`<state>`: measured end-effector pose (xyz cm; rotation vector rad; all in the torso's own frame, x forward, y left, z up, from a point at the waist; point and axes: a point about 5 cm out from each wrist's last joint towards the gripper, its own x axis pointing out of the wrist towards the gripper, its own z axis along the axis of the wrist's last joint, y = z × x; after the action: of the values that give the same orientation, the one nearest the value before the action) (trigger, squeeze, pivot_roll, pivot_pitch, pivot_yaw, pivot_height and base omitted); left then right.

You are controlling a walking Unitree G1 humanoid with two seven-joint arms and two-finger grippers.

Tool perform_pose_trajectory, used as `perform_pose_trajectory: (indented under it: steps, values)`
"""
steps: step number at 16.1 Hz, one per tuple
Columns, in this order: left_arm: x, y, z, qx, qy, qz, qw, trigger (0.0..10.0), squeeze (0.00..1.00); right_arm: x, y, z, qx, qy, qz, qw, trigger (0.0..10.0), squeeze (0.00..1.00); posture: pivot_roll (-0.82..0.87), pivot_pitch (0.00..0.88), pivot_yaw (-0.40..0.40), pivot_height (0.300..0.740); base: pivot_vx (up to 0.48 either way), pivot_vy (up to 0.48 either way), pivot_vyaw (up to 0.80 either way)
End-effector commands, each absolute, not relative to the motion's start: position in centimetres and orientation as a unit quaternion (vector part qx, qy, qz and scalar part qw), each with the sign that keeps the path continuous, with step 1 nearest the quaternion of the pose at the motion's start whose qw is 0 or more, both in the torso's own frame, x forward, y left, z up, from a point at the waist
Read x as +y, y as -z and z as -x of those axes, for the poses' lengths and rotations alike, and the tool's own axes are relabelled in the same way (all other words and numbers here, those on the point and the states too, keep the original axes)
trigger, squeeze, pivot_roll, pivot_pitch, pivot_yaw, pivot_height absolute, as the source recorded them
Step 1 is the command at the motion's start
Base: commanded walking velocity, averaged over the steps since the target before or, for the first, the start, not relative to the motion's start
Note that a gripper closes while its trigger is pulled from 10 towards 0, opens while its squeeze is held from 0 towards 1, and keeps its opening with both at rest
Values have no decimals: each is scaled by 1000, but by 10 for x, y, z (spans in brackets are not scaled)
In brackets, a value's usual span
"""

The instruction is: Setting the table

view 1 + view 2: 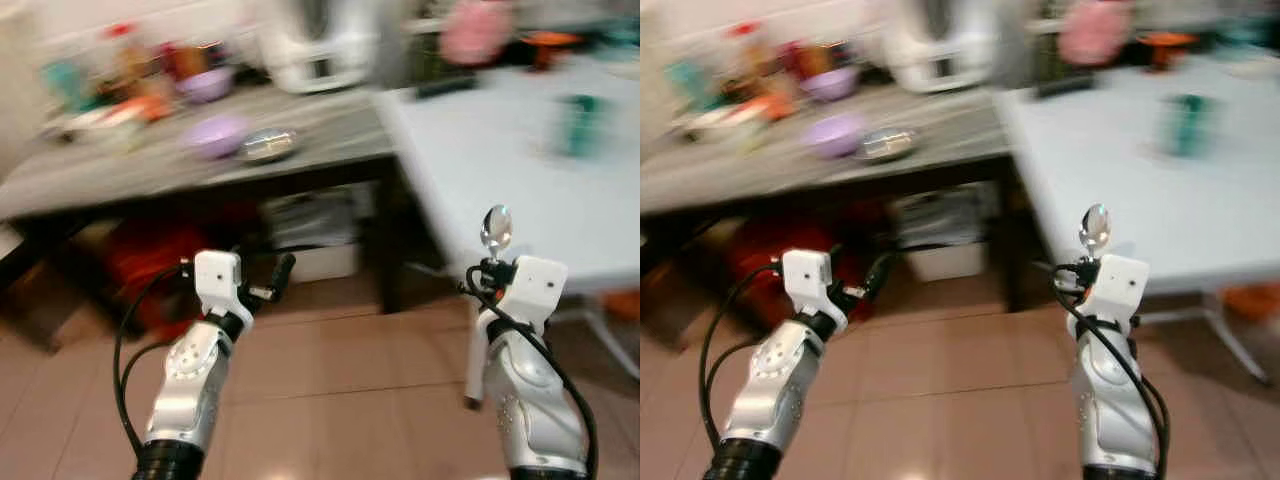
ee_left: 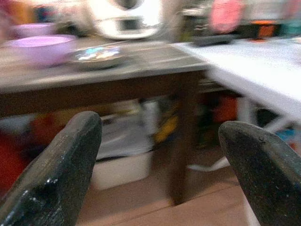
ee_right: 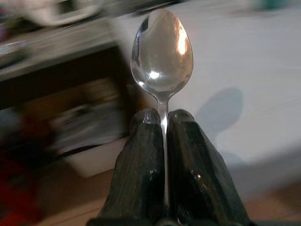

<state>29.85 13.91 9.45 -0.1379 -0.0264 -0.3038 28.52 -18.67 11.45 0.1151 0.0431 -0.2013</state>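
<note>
My right gripper (image 1: 492,262) is shut on a silver spoon (image 3: 162,56), whose bowl (image 1: 496,229) stands upright above the fingers (image 3: 141,165). It hovers over the tiled floor just in front of the white table (image 1: 520,190). My left gripper (image 1: 277,280) is open and holds nothing, its two black fingers (image 2: 61,169) spread wide toward the dark wooden table (image 1: 170,165). On that table sit a purple bowl (image 1: 216,134) and a metal bowl (image 1: 267,146). A green cup (image 1: 581,124) stands on the white table.
A white appliance (image 1: 315,45) and several blurred bottles and containers crowd the back of the wooden table. Boxes and a red item (image 1: 150,255) lie under it. A pink object (image 1: 476,28) stands at the back. The whole picture is motion-blurred.
</note>
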Motion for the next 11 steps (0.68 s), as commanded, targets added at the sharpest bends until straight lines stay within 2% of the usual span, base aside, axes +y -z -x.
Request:
perform_pose_trajectory:
  steps: [1, 3, 4, 10, 11]
  values:
    - [150, -94, -299, -12, 131, 60, 989, 10000, 0, -177, -119, -287, 11, 83, -63, 994, 10000, 0, -87, 0, 154, 740, 0, 480, 538]
    - [150, -94, -298, -12, 130, 60, 990, 10000, 0, -178, -119, -287, 11, 82, -63, 995, 10000, 0, -86, 0, 153, 740, 0, 463, 541]
    - [150, -95, -298, -18, 128, 61, 990, 10000, 0, -178, -119, -287, 11, 81, -63, 995, 10000, 0, -85, 0, 152, 740, 0, 0, 531]
    - [146, -94, -291, -17, 165, 66, 984, 10000, 0, -180, -119, -285, 10, 87, -62, 994, 10000, 0, -83, 0, 143, 740, 0, 0, 0]
    - [145, -94, -289, -18, 170, 68, 983, 10000, 0, -181, -119, -284, 12, 87, -64, 994, 10000, 0, -84, 0, 143, 740, 262, 0, 0]
